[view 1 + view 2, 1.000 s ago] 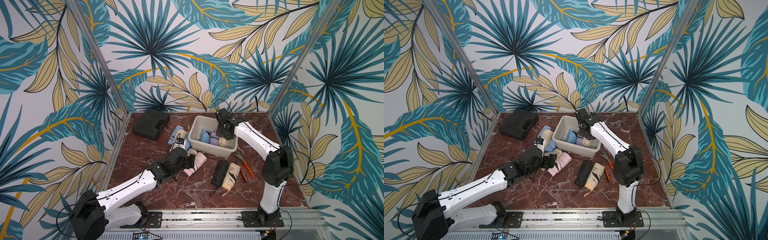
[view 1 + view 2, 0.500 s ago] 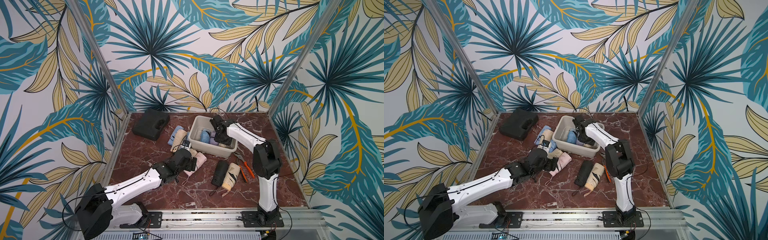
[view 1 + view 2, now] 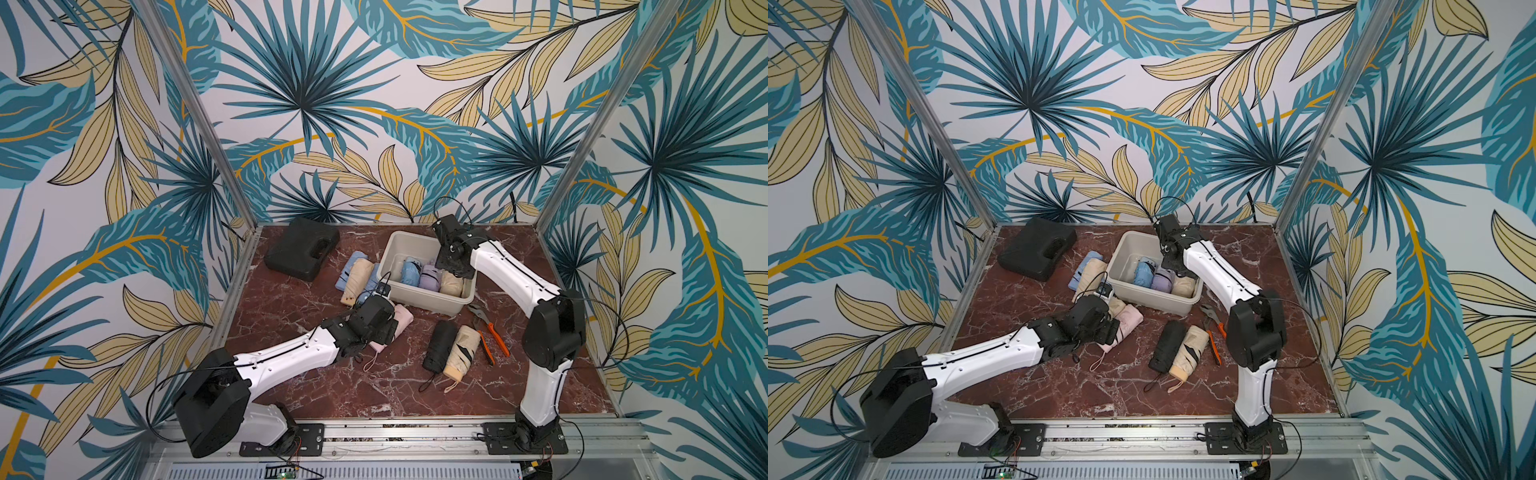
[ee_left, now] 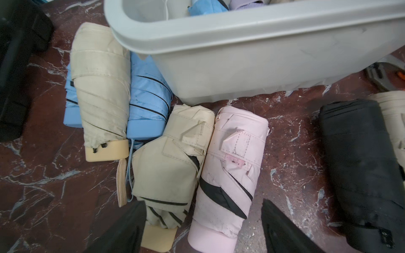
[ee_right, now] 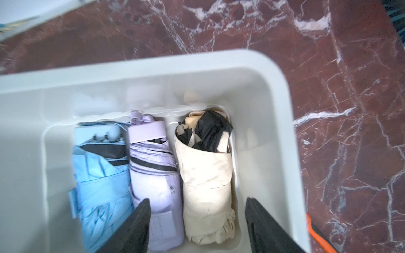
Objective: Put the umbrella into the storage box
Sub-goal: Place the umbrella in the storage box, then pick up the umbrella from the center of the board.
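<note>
Hovering over the storage box (image 5: pixel 197 63), the right gripper (image 5: pixel 197 200) is spread and empty; the left gripper (image 4: pixel 202 202) gapes wide above the pink umbrella (image 4: pixel 236 153).

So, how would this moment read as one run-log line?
storage box: three umbrellas inside | right jaws: open above box, empty | left jaws: open over pink umbrella

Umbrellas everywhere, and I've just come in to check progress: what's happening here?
Two robot arms are packing folded umbrellas into the storage box. Inside already: a blue umbrella, a lilac umbrella and a cream umbrella. The right gripper hangs above the cream umbrella, fingers open and empty. The left gripper, also open, hovers over the pink umbrella on the table. Several more lie outside.
</note>
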`<move>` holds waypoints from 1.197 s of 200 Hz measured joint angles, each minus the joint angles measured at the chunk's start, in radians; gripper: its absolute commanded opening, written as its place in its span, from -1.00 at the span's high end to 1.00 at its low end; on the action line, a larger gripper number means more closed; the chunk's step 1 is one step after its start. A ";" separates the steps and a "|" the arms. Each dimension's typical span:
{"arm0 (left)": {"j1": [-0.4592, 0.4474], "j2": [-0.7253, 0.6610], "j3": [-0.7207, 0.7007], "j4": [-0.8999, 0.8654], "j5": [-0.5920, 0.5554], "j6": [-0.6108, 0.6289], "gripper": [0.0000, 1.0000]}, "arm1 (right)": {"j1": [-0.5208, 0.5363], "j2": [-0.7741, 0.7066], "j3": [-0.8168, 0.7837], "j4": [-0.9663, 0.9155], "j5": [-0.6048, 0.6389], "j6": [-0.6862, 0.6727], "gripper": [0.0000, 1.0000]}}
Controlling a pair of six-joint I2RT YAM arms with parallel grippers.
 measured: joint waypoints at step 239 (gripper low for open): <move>-0.011 0.401 0.287 -0.157 0.189 0.126 -0.55 | -0.014 -0.446 -0.283 0.086 -0.038 -0.253 -0.40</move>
